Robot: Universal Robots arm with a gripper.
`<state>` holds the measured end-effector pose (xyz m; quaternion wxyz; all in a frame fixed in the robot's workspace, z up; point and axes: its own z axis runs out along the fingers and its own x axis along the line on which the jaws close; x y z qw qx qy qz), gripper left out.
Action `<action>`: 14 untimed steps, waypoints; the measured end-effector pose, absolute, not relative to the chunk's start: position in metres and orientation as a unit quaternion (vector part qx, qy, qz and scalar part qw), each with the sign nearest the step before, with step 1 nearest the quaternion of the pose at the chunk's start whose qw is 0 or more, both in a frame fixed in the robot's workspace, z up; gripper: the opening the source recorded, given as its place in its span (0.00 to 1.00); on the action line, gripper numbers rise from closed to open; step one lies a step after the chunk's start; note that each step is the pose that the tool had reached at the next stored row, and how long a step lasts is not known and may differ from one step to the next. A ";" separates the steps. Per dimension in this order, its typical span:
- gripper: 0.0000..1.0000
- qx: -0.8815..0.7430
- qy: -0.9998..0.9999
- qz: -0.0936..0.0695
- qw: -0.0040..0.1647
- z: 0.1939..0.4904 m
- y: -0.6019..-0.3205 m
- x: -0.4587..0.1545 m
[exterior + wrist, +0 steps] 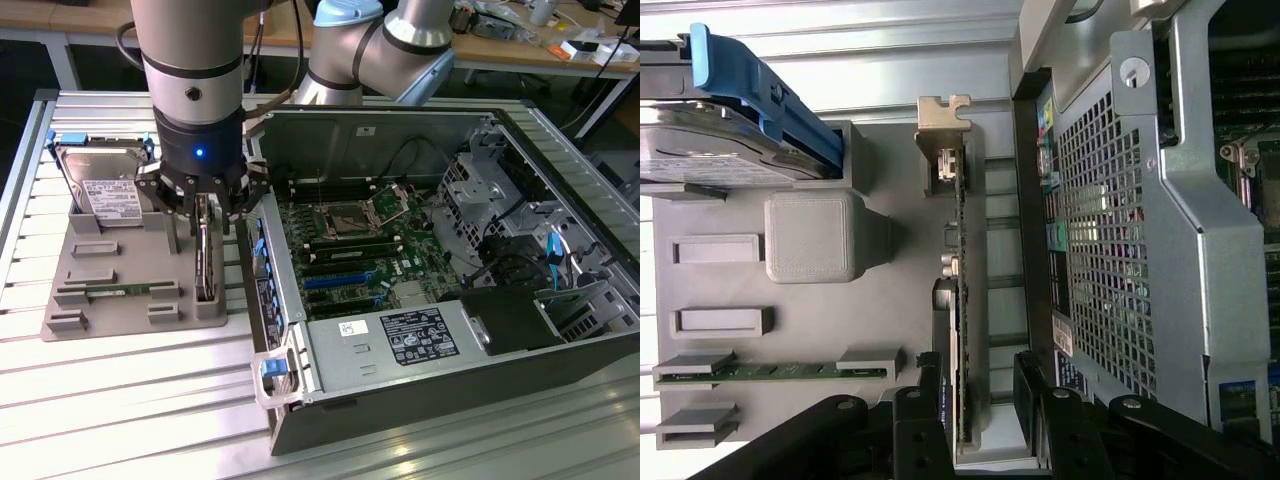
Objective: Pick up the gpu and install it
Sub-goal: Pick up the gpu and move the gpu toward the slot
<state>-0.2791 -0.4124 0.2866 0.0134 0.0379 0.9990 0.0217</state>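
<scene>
The gpu (206, 268) stands on its long edge in a slot of the grey holder tray (120, 262), right beside the open computer case (300, 345). In the wrist view the gpu (962, 280) shows edge-on, its silvery bracket at the far end. My gripper (205, 222) hangs directly over the card, open, with one black finger on each side of it. In the wrist view my gripper (977, 385) straddles the card's near end. One finger sits close against the card and the other stands a little off it.
A silver hard drive (100, 185) with blue rails leans at the tray's back, and a green memory stick (110, 290) lies in its front slot. The motherboard with a blue slot (335, 280) sits inside the case, whose wall (1110, 230) is close to the card.
</scene>
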 end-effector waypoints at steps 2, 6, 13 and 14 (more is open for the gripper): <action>0.42 0.038 0.999 0.022 0.013 0.286 -0.412 -0.279; 0.42 0.038 0.999 0.022 0.013 0.284 -0.413 -0.279; 0.42 0.038 0.999 0.022 0.013 0.281 -0.413 -0.285; 0.42 0.038 0.999 0.022 0.013 0.280 -0.413 -0.285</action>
